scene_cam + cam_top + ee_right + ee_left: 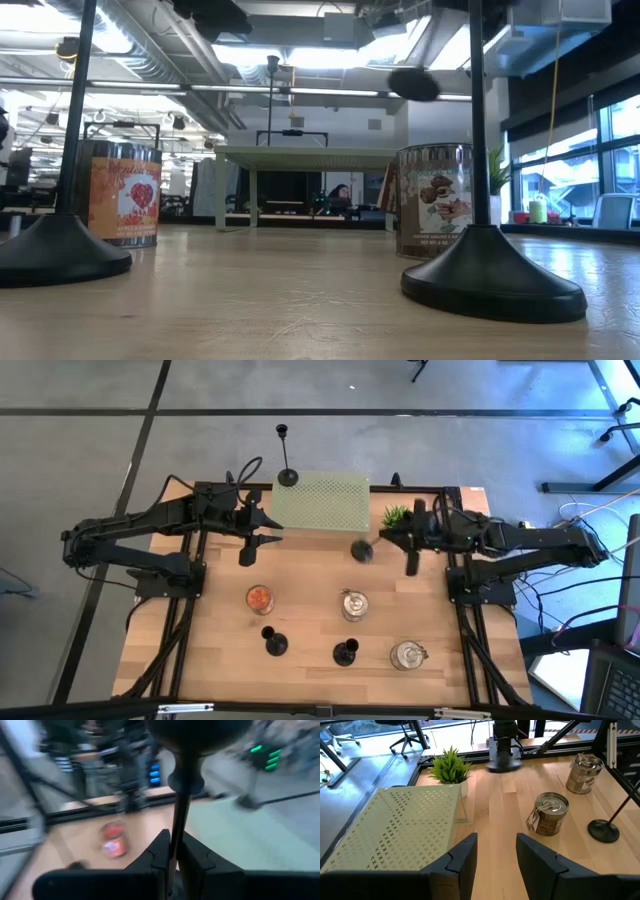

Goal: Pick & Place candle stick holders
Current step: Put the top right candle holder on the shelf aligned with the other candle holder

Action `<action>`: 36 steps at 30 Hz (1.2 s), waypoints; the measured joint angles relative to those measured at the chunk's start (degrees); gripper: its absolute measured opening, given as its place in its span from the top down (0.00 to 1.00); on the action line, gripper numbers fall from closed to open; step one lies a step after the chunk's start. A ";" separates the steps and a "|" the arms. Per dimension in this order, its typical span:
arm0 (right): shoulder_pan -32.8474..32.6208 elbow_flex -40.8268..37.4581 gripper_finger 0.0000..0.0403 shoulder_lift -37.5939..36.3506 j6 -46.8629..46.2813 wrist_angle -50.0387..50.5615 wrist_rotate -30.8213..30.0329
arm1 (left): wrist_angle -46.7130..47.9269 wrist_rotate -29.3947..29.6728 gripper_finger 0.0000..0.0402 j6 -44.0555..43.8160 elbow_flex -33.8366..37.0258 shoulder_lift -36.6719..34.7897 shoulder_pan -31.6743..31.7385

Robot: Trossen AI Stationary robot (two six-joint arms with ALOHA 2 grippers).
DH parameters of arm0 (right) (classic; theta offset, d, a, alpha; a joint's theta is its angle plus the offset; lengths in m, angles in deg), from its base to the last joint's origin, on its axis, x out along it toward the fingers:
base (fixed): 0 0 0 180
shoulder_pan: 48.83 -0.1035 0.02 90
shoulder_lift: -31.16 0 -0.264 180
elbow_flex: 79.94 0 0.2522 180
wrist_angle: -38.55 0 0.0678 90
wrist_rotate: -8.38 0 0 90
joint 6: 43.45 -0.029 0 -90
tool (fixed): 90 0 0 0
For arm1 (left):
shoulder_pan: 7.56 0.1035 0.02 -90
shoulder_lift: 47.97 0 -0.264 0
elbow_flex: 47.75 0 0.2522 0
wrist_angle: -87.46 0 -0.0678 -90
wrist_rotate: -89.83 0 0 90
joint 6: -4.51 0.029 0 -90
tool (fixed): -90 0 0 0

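Note:
Four black candlestick holders show. One stands by its round base [287, 478] at the far left corner of the green perforated platform [330, 505]. Two stand on the table near the front edge [275, 645] [345, 652]; they also show in the low view [55, 250] [490, 275]. My right gripper [383, 542] is shut on the fourth holder [362, 550], in the air by the platform's near right corner. My left gripper [262, 532] is open and empty by the platform's near left corner, as its wrist view [495, 855] shows. My right gripper pinches the holder's thin stem [176, 832] between its two fingers. The holder is lifted clear of the table and tilted only a little. Its round base [200, 730] hangs below the fingers and shows blurred in the air in the low view [412, 83].
An orange-labelled jar [259, 598], a middle jar [353, 604] and a jar near the front right [407, 655] stand on the wooden table. A small green plant [397, 515] stands beside the platform's right edge, close to my right gripper.

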 joint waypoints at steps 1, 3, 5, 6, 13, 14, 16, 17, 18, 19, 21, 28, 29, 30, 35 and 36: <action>0.07 2.01 0.93 1.86 1.88 0.06 -2.67 | 0.00 0.00 0.67 0.00 0.00 0.00 0.00; 0.62 5.89 0.93 5.08 5.46 -0.03 -8.94 | 0.00 0.00 0.67 0.00 0.00 0.00 0.00; 1.78 9.11 0.93 8.13 8.03 -0.16 -14.87 | 0.00 0.00 0.67 0.00 0.00 0.00 0.00; 2.58 10.41 0.93 9.64 9.12 -0.36 -17.09 | 0.00 0.00 0.67 0.00 0.00 0.00 0.00; 11.59 16.94 0.93 18.57 10.91 -1.43 -16.93 | -0.01 0.00 0.67 0.13 0.00 0.00 0.00; 13.26 17.42 0.93 19.60 10.88 -1.48 -15.49 | 0.00 0.00 0.67 0.13 0.00 0.00 0.00; 16.63 18.41 0.93 21.50 10.62 -1.49 -11.90 | -0.02 0.00 0.67 0.13 0.00 0.00 0.00; 18.24 18.84 0.93 22.36 10.35 -1.58 -9.78 | -0.02 0.00 0.67 0.13 0.00 0.00 0.00; 19.91 19.18 0.93 23.16 10.06 -1.69 -7.61 | 0.00 0.00 0.67 0.13 0.00 0.00 0.00; 21.49 19.57 0.93 24.02 9.66 -1.70 -5.67 | -0.02 0.00 0.67 0.13 0.00 0.00 0.00; 24.24 19.79 0.93 25.65 9.37 -2.32 -2.93 | -0.02 0.00 0.67 0.13 0.00 0.00 0.00; 31.28 19.81 0.93 30.70 8.41 -4.38 -1.08 | -0.02 0.00 0.67 0.13 0.00 0.00 0.02; 32.00 19.81 0.93 31.36 8.41 -4.59 -0.11 | -0.02 0.00 0.67 0.13 0.00 0.00 0.00; 32.64 19.81 0.93 32.02 8.38 -4.93 0.98 | -0.02 0.00 0.67 0.13 0.00 0.00 0.02; 33.90 19.81 0.93 34.96 7.63 -4.86 4.18 | -0.02 0.00 0.67 -0.02 0.00 0.00 0.00; 33.97 19.81 0.93 35.24 7.33 -4.81 4.18 | -0.02 0.00 0.67 -0.01 0.00 0.00 0.00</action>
